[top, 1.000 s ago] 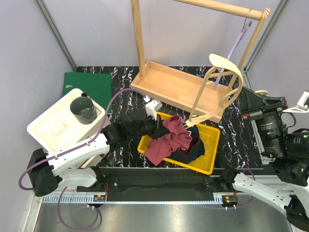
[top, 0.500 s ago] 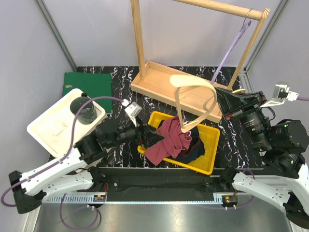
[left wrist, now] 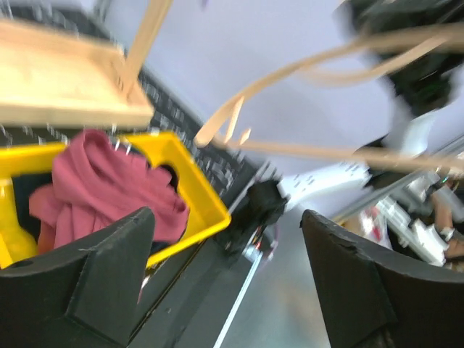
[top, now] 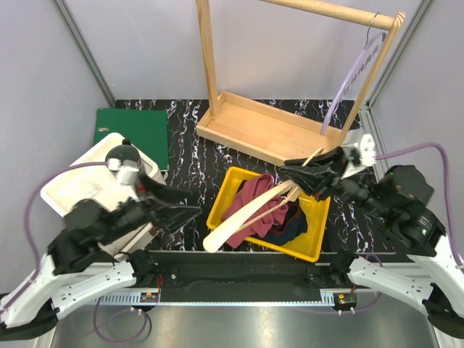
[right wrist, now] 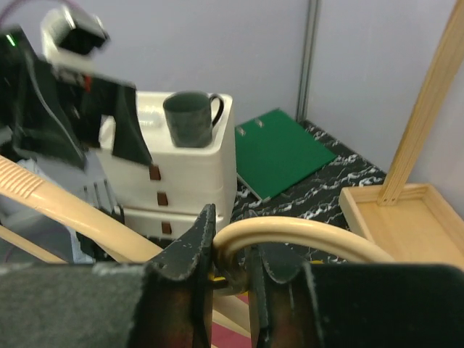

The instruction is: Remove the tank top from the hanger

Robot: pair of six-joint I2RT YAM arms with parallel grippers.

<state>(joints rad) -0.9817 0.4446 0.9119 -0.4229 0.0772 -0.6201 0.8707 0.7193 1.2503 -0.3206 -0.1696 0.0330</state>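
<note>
Clamping the hanger (top: 246,219) in the right gripper (top: 307,178), slanted over the bin (top: 290,250). Holding the left gripper (top: 181,212) spread wide, empty, beside it. Seeing the tank top (top: 251,199) heaped in that bin, under the hanger.

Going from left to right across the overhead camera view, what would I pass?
First the green folder → left hand → maroon tank top → purple hanger.
</note>
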